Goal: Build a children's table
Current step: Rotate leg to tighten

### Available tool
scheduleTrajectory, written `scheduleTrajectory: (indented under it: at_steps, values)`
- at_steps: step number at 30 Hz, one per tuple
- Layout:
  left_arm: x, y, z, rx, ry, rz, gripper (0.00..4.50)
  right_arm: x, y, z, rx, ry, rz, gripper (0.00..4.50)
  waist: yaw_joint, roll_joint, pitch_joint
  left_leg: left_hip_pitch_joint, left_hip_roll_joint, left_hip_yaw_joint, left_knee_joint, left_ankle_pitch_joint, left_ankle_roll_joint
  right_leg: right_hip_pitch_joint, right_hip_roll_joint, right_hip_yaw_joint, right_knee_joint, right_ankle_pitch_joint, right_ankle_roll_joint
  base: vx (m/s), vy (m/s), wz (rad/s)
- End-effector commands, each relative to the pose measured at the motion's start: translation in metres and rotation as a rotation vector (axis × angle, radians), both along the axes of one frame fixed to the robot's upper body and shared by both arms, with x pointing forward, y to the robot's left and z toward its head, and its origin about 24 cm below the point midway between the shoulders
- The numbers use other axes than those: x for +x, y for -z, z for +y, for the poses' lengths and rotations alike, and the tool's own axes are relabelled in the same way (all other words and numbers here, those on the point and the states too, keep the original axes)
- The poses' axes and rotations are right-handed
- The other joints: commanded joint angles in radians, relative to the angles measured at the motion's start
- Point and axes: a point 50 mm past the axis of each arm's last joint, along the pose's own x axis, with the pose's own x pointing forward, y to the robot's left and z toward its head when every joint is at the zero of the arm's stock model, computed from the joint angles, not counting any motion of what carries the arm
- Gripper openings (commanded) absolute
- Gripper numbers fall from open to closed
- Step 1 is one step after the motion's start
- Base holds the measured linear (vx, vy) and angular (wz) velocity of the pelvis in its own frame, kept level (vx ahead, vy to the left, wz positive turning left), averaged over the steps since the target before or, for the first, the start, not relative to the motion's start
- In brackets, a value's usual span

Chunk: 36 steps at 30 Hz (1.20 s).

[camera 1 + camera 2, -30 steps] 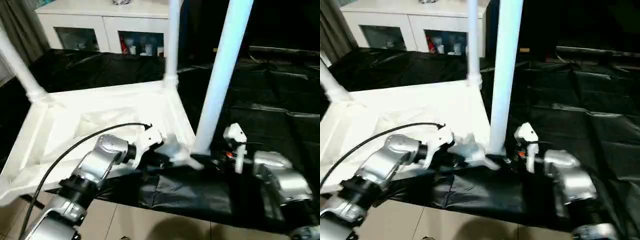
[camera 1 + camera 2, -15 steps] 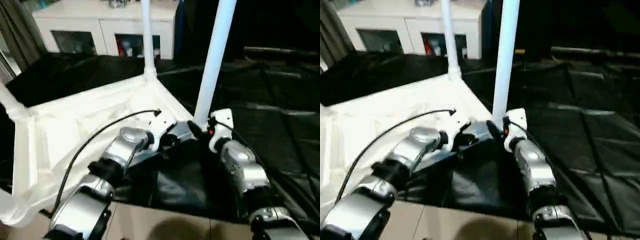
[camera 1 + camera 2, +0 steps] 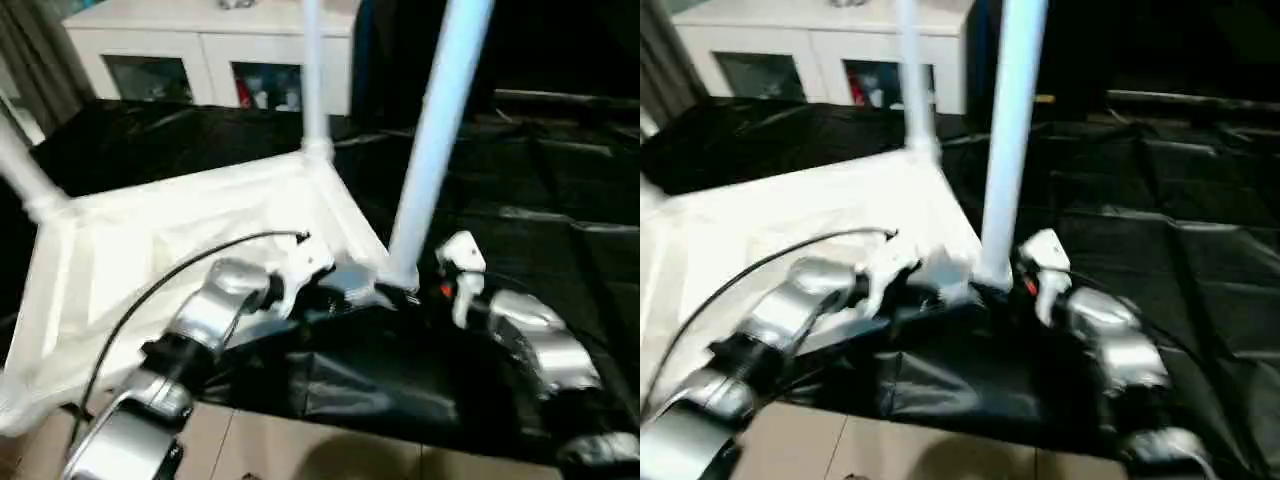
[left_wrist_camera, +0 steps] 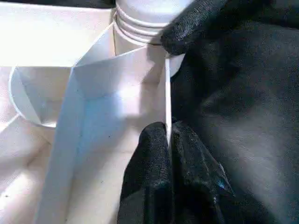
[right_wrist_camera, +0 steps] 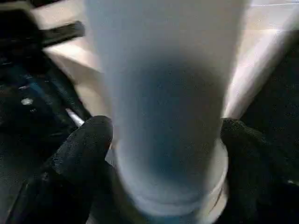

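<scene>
The children's table (image 3: 190, 225) lies upside down on black sheeting (image 3: 540, 190). My left gripper (image 4: 168, 140) pinches its thin side wall beside the nearest leg (image 3: 430, 150). My right gripper (image 5: 163, 135) straddles that leg's base, fingers (image 5: 81, 144) spread apart.

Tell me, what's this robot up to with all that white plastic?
It is putting together a children's table. The table top lies upside down on black sheeting, with legs standing up from its corners. The left gripper pinches the thin edge wall of the top beside the near corner. The right gripper has a finger on each side of the near leg, low down where it enters its socket; whether it grips the leg I can't tell.
</scene>
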Motion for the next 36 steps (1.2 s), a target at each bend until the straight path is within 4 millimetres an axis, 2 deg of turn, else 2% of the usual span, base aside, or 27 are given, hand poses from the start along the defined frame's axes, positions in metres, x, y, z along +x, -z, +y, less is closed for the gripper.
scheduleTrajectory:
  at_steps: [1,4,6,7,14,17,18,19,21,22,23,24,26,28,30,32,33,34,35,36]
  values:
    - [-0.008,-0.006,-0.010,-0.060,0.101,0.025,0.00,-0.005,-0.005,-0.002,0.011,-0.081,0.017,3.87,0.003,-0.013,-0.062,0.019,0.051,-0.020,-0.065,-0.192,0.110,0.049,-0.066,0.044,-0.079,-0.198,-0.248,0.000,0.000,0.00]
    - [-0.010,-0.005,-0.007,-0.050,0.112,0.034,0.00,-0.008,-0.005,-0.005,-0.004,-0.124,0.042,3.87,0.002,-0.016,-0.059,0.018,0.047,-0.021,-0.068,-0.220,0.088,0.048,-0.068,0.043,-0.085,-0.253,-0.230,0.000,0.000,0.00]
    - [-0.010,-0.005,-0.006,-0.047,0.110,0.032,0.00,-0.010,-0.004,-0.005,-0.010,-0.141,0.054,3.61,0.001,-0.017,-0.059,0.018,0.046,-0.022,-0.068,-0.224,0.081,0.048,-0.068,0.044,-0.088,-0.277,-0.219,0.000,0.000,0.00]
    - [-0.010,-0.006,-0.005,-0.046,0.106,0.030,0.00,-0.010,-0.004,-0.004,-0.009,-0.147,0.058,3.53,0.000,-0.020,-0.060,0.018,0.046,-0.022,-0.068,-0.219,0.080,0.047,-0.068,0.044,-0.087,-0.278,-0.215,0.000,0.000,0.00]
    - [-0.004,-0.008,-0.007,-0.036,0.049,-0.005,0.00,-0.009,0.000,0.006,0.015,-0.136,0.066,2.87,-0.001,-0.021,-0.062,0.015,0.044,-0.023,-0.066,-0.190,0.086,0.047,-0.067,0.043,-0.084,-0.253,-0.214,0.000,0.000,0.00]
    - [0.006,-0.009,-0.008,-0.029,-0.036,-0.039,0.00,-0.005,0.008,0.012,0.002,-0.056,0.055,2.76,-0.003,-0.022,-0.060,0.019,0.043,-0.023,-0.066,-0.206,0.074,0.045,-0.070,0.043,-0.090,-0.295,-0.203,0.000,0.000,0.00]
    - [0.012,-0.009,-0.008,-0.026,-0.088,-0.056,0.00,-0.002,0.013,0.015,-0.018,-0.003,0.045,2.76,-0.005,-0.021,-0.058,0.017,0.040,-0.022,-0.066,-0.210,0.072,0.041,-0.068,0.043,-0.092,-0.310,-0.199,0.000,0.000,0.00]
    - [0.013,-0.009,-0.009,-0.025,-0.099,-0.060,0.00,-0.001,0.014,0.015,-0.025,0.014,0.043,2.74,-0.007,-0.023,-0.057,0.021,0.039,-0.023,-0.067,-0.227,0.056,0.042,-0.069,0.042,-0.097,-0.343,-0.188,0.000,0.000,0.00]
    - [0.020,-0.010,-0.010,-0.015,-0.163,-0.086,0.00,0.005,0.022,0.017,-0.066,0.120,0.036,2.72,-0.010,-0.022,-0.056,0.020,0.038,-0.025,-0.069,-0.231,0.049,0.039,-0.069,0.042,-0.099,-0.362,-0.180,0.000,0.000,0.00]
    - [0.028,-0.010,-0.011,-0.003,-0.238,-0.109,0.00,0.012,0.029,0.021,-0.096,0.243,0.035,2.71,-0.014,-0.022,-0.057,0.019,0.036,-0.026,-0.069,-0.235,0.042,0.040,-0.069,0.041,-0.098,-0.373,-0.175,0.000,0.000,0.00]
    - [0.028,-0.010,-0.011,-0.003,-0.238,-0.109,0.00,0.012,0.029,0.021,-0.096,0.243,0.035,2.71,-0.018,-0.022,-0.055,0.024,0.036,-0.026,-0.070,-0.252,0.032,0.038,-0.068,0.040,-0.103,-0.395,-0.169,0.000,0.000,0.00]
    - [0.033,-0.011,-0.013,0.001,-0.286,-0.123,0.00,0.016,0.032,0.025,-0.091,0.325,0.042,2.70,-0.019,-0.023,-0.057,0.022,0.035,-0.027,-0.070,-0.251,0.033,0.041,-0.069,0.040,-0.102,-0.393,-0.169,0.000,0.000,0.00]
    - [0.042,-0.012,-0.019,-0.001,-0.374,-0.144,0.00,0.025,0.038,0.038,-0.073,0.471,0.068,2.70,-0.029,-0.016,-0.056,0.019,0.033,-0.027,-0.071,-0.255,0.029,0.035,-0.068,0.042,-0.102,-0.390,-0.169,0.000,0.000,0.00]
    - [0.044,-0.013,-0.021,-0.001,-0.393,-0.149,0.00,0.026,0.038,0.044,-0.073,0.487,0.068,2.70,-0.028,-0.017,-0.059,0.022,0.035,-0.029,-0.071,-0.251,0.027,0.039,-0.068,0.041,-0.101,-0.358,-0.176,0.000,0.000,0.00]
    - [0.048,-0.014,-0.025,-0.005,-0.427,-0.164,0.00,0.030,0.037,0.067,-0.072,0.466,0.046,2.70,-0.028,-0.015,-0.062,0.020,0.036,-0.028,-0.071,-0.240,0.036,0.040,-0.069,0.042,-0.097,-0.312,-0.187,0.000,0.000,0.00]
    - [0.050,-0.017,-0.029,-0.016,-0.423,-0.170,0.00,0.032,0.030,0.084,-0.009,0.402,0.041,2.70,-0.026,-0.019,-0.064,0.014,0.033,-0.026,-0.067,-0.213,0.057,0.048,-0.071,0.043,-0.091,-0.257,-0.202,0.000,0.000,0.00]
    - [0.050,-0.017,-0.030,-0.019,-0.419,-0.170,0.00,0.032,0.029,0.086,0.002,0.392,0.041,3.05,-0.024,-0.017,-0.065,0.015,0.035,-0.026,-0.067,-0.205,0.063,0.048,-0.072,0.043,-0.089,-0.248,-0.205,0.000,0.000,0.00]
    - [0.050,-0.018,-0.030,-0.026,-0.413,-0.168,0.00,0.032,0.027,0.087,0.014,0.378,0.041,3.26,-0.024,-0.022,-0.065,0.014,0.035,-0.023,-0.065,-0.192,0.073,0.049,-0.070,0.043,-0.088,-0.230,-0.210,0.000,0.000,0.00]
    - [0.049,-0.018,-0.031,-0.031,-0.401,-0.168,0.00,0.033,0.026,0.087,0.016,0.364,0.035,3.40,-0.022,-0.019,-0.064,0.013,0.035,-0.024,-0.066,-0.185,0.079,0.050,-0.071,0.042,-0.087,-0.228,-0.213,0.000,0.000,0.00]
    - [0.049,-0.018,-0.031,-0.033,-0.389,-0.168,0.00,0.033,0.025,0.087,0.016,0.350,0.029,3.40,-0.022,-0.022,-0.064,0.014,0.035,-0.023,-0.065,-0.187,0.081,0.049,-0.070,0.042,-0.087,-0.231,-0.214,0.000,0.000,0.00]
